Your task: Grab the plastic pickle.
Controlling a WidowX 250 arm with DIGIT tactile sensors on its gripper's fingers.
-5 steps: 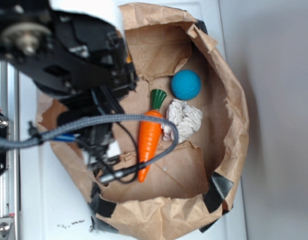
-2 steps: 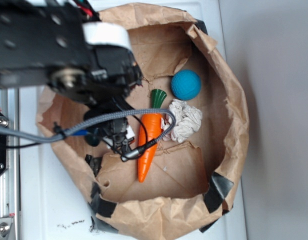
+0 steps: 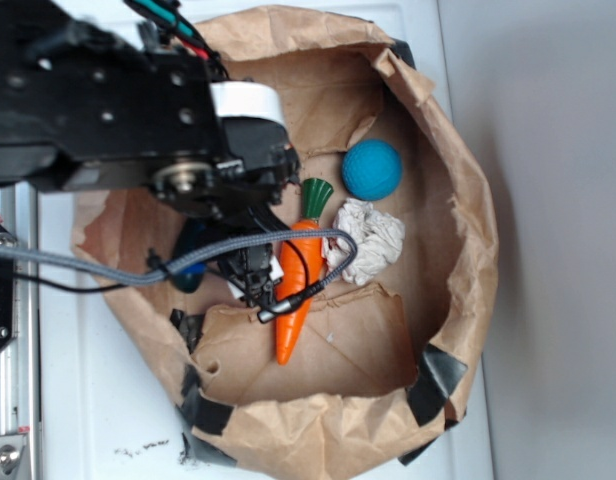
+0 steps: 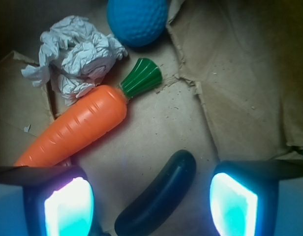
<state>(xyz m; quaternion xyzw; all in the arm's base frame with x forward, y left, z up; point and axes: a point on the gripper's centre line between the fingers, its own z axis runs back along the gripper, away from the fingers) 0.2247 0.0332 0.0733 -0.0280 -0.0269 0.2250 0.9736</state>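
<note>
The plastic pickle is a dark green, glossy, curved oblong lying on the brown paper floor of the bag. In the wrist view it sits between my two fingers, touching neither. My gripper is open, its left finger next to the orange carrot and its right finger on the other side. In the exterior view my arm hides part of the pickle; my gripper hangs low inside the bag, just left of the carrot.
A blue-teal ball and a crumpled white paper wad lie right of the carrot. The brown paper bag has raised, torn walls all round. A grey braided cable loops across the carrot.
My arm has swung to the right and lower into the bag, bringing the gripper close beside the carrot. The carrot, ball and paper wad have stayed put.
</note>
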